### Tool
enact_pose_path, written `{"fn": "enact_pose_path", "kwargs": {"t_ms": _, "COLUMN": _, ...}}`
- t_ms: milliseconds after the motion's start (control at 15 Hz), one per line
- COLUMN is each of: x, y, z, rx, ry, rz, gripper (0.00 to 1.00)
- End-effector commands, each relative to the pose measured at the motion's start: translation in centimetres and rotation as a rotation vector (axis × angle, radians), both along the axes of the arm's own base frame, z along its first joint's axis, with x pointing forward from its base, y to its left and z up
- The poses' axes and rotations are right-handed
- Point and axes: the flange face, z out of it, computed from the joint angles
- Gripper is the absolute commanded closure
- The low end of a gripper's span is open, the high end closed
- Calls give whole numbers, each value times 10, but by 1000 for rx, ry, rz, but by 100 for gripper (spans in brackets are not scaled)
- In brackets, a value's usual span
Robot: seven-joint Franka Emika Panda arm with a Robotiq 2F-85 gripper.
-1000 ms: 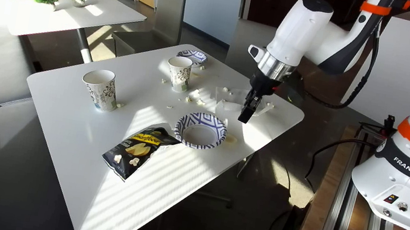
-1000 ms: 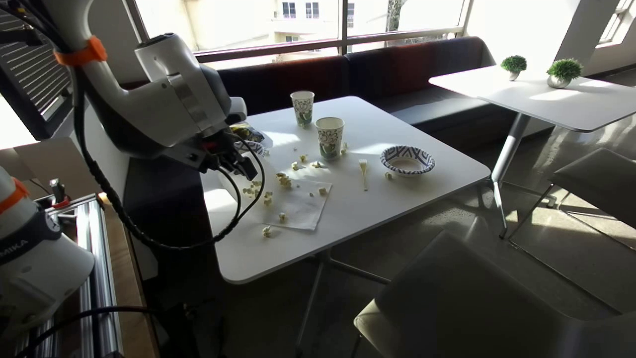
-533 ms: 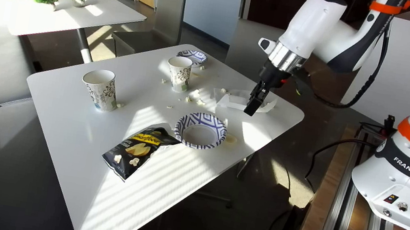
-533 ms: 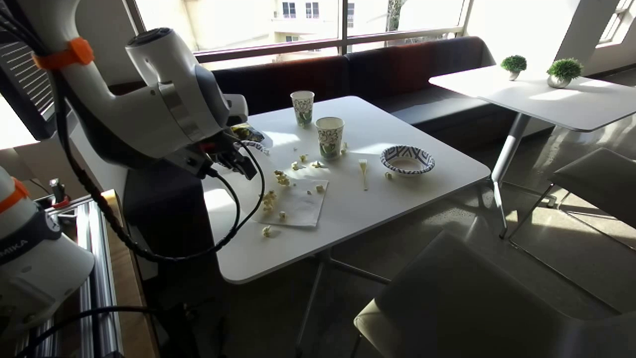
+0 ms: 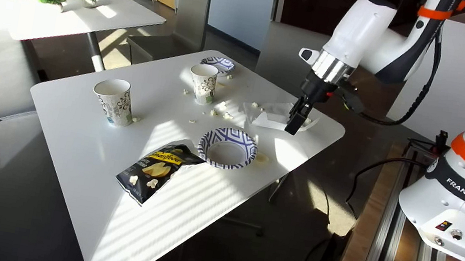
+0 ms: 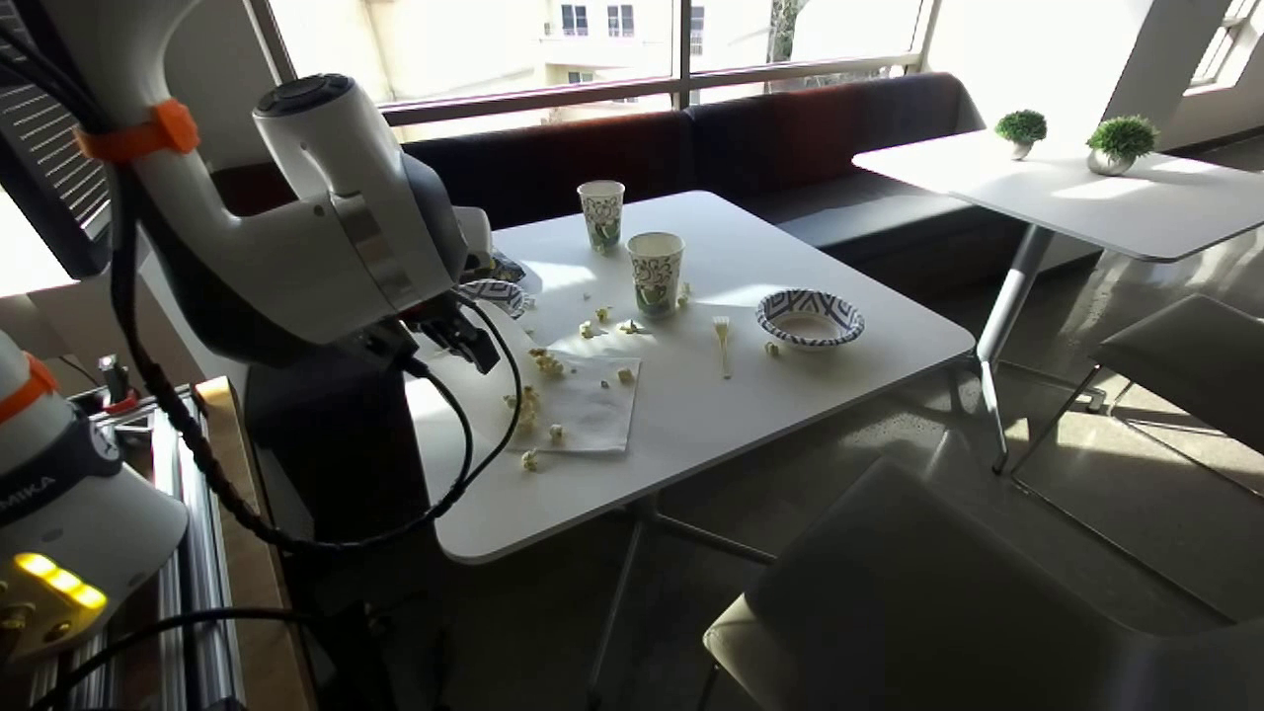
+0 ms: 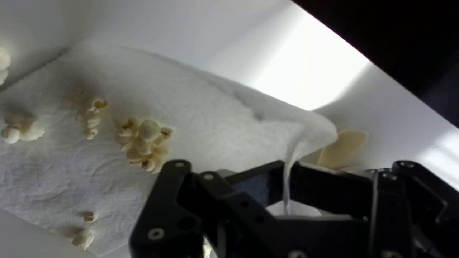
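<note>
Paper napkin pinched in the gripper, popcorn lying on it

The napkin is near one rounded corner of the white table, partly flat and partly raised in a fold that runs up into the gripper; the jaws stand almost together, with only a thin layer of paper caught between them; whether that part is a corner or an edge, I cannot tell. In the wrist view a clump of popcorn sits on the sheet just beside the gripper, with smaller bits spread farther off; past the fold, a tan patch marks the tabletop.

In an exterior view a blue-and-white patterned paper bowl stands near the napkin, and a black Smartfood bag lies just beside the bowl; loose popcorn is scattered between the napkin and an upright patterned paper cup, while a matching paper cup stands well apart from the gripper. A pale fork lies between the napkin and a second patterned bowl; farther out are a long bench, a neighbouring table with two small potted plants, and a grey chair; the robot arm extends from a base whose yellow lights glow.
</note>
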Motion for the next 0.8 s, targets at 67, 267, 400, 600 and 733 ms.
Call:
{"fn": "enact_pose_path", "kwargs": {"t_ms": 67, "x": 1, "y": -25, "z": -4, "rx": 41, "ry": 67, "rz": 26, "gripper": 100}}
{"fn": "enact_pose_path", "kwargs": {"t_ms": 267, "x": 8, "y": -46, "z": 7, "rx": 29, "ry": 84, "rz": 25, "gripper": 100}}
{"fn": "enact_pose_path", "kwargs": {"t_ms": 400, "x": 16, "y": -59, "z": 16, "rx": 13, "ry": 92, "rz": 32, "gripper": 100}}
{"fn": "enact_pose_path", "kwargs": {"t_ms": 600, "x": 32, "y": -75, "z": 29, "rx": -12, "ry": 97, "rz": 60, "gripper": 100}}
{"fn": "enact_pose_path", "kwargs": {"t_ms": 733, "x": 44, "y": -81, "z": 36, "rx": -22, "ry": 94, "rz": 85, "gripper": 100}}
